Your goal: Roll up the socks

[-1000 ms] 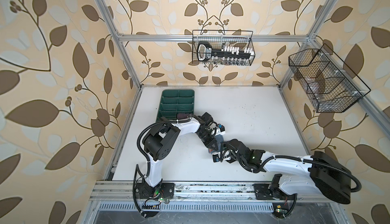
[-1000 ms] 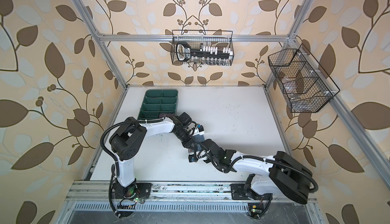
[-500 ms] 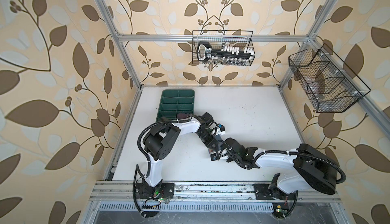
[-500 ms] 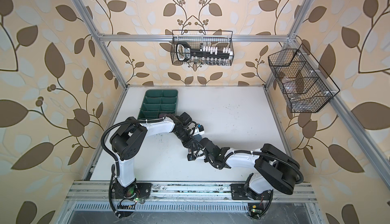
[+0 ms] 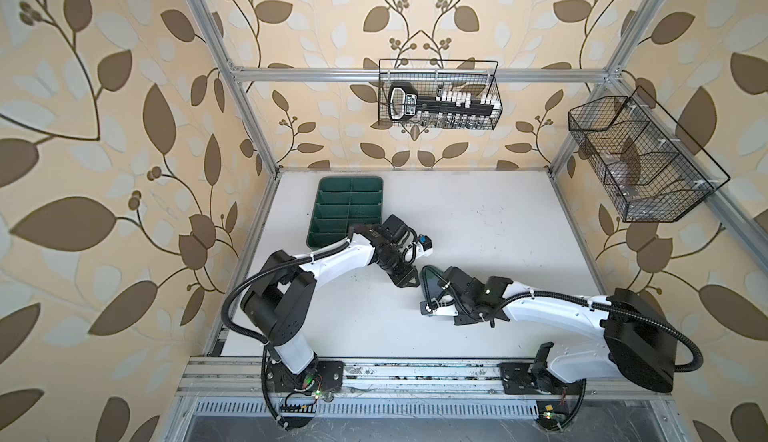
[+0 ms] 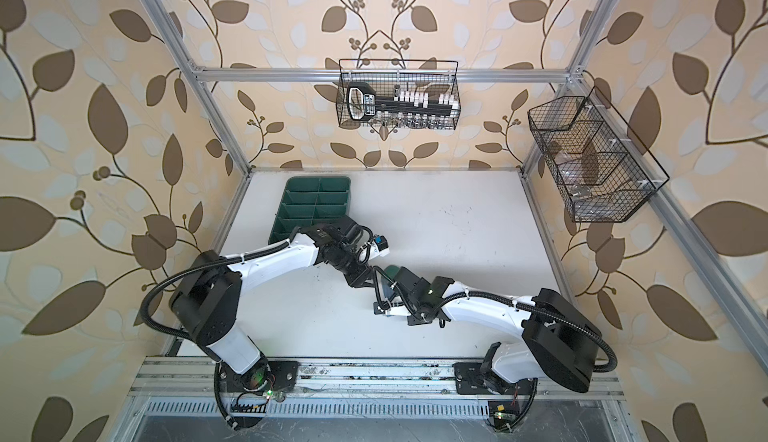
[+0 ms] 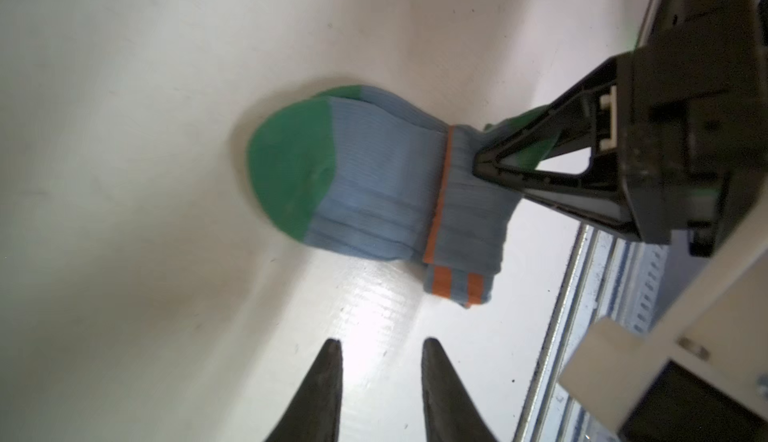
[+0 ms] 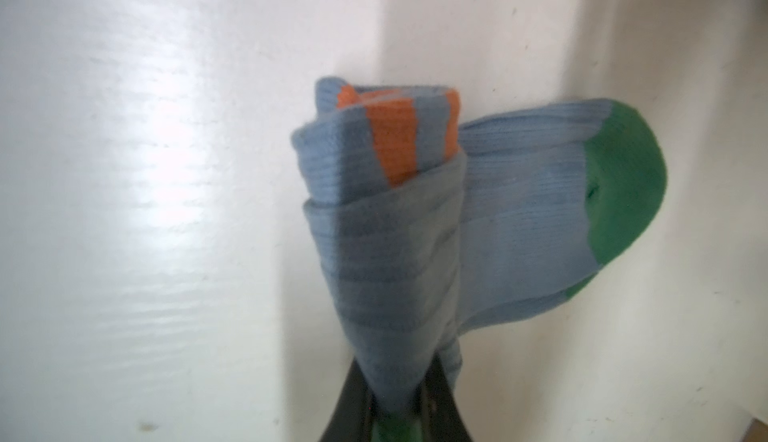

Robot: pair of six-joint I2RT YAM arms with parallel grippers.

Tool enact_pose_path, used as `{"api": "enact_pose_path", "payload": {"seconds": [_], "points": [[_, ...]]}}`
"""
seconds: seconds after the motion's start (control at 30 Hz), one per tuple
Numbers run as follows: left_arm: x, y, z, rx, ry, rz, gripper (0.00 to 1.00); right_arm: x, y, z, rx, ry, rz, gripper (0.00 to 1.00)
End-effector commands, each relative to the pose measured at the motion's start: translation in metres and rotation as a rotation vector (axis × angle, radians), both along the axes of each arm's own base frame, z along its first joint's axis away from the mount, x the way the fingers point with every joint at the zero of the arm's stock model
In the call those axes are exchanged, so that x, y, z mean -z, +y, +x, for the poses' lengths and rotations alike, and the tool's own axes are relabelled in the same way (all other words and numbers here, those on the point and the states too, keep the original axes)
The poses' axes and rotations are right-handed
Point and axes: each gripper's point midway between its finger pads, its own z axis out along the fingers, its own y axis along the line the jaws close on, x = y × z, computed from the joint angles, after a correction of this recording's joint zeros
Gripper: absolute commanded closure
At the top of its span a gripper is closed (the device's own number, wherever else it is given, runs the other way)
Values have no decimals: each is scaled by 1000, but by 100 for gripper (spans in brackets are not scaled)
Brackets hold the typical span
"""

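Observation:
The socks (image 7: 374, 178) are grey-blue with green toes and orange stripes, two layers lying together on the white table. The cuff end is rolled into a tight bundle (image 8: 386, 219) and the toe end lies flat. My right gripper (image 8: 395, 402) is shut on one end of that roll, seen from the side in the left wrist view (image 7: 482, 165). My left gripper (image 7: 380, 342) stands open with nothing between its fingers, a short way off from the roll. In both top views only the green toe (image 5: 430, 279) (image 6: 392, 271) shows between the two wrists.
A green divided tray (image 5: 349, 207) sits at the back left, just behind the left arm. Wire baskets hang on the back wall (image 5: 438, 99) and the right wall (image 5: 640, 161). An aluminium rail (image 5: 415, 371) runs along the table's front edge.
My right gripper has shut on the rolled end of the socks. My left gripper has opened, let go of them and drawn back a little. The right arm has pulled back toward the right.

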Motion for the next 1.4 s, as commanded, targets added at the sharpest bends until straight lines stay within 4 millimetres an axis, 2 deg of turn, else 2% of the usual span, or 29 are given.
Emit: {"api": "enact_pose_path", "payload": {"seconds": [0.0,0.1,0.2,0.3,0.37,0.43,0.53,0.67,0.8,0.93,1.03,1.17,1.37], "points": [[-37,30,20,-109,-208,41,61,2,-11,-32,82,234,-53,100],[-74,55,30,-221,-389,42,54,-4,-1,-33,128,350,-12,100],[-106,76,25,-280,-525,16,46,-13,12,-33,175,503,62,100],[-128,81,2,-241,-581,-69,30,-18,24,-32,229,655,87,100],[-134,76,-22,-155,-543,-127,30,-15,26,-32,255,727,77,100],[-134,71,-41,-88,-475,-155,34,-8,24,-31,272,755,55,100],[-122,65,-65,-1,-397,-123,37,0,20,-23,299,754,73,100],[-81,44,-102,245,-467,54,34,7,18,-8,319,708,108,100],[-44,15,-117,381,-479,147,36,20,13,-3,336,707,87,100],[-19,-19,-112,429,-555,150,37,30,7,-4,349,720,59,100],[1,-38,-98,415,-601,183,39,30,10,-5,342,729,73,100],[28,-49,-80,399,-642,257,41,28,12,-5,336,735,89,100],[47,-57,-63,384,-702,293,41,23,16,-7,323,745,121,100]]}}
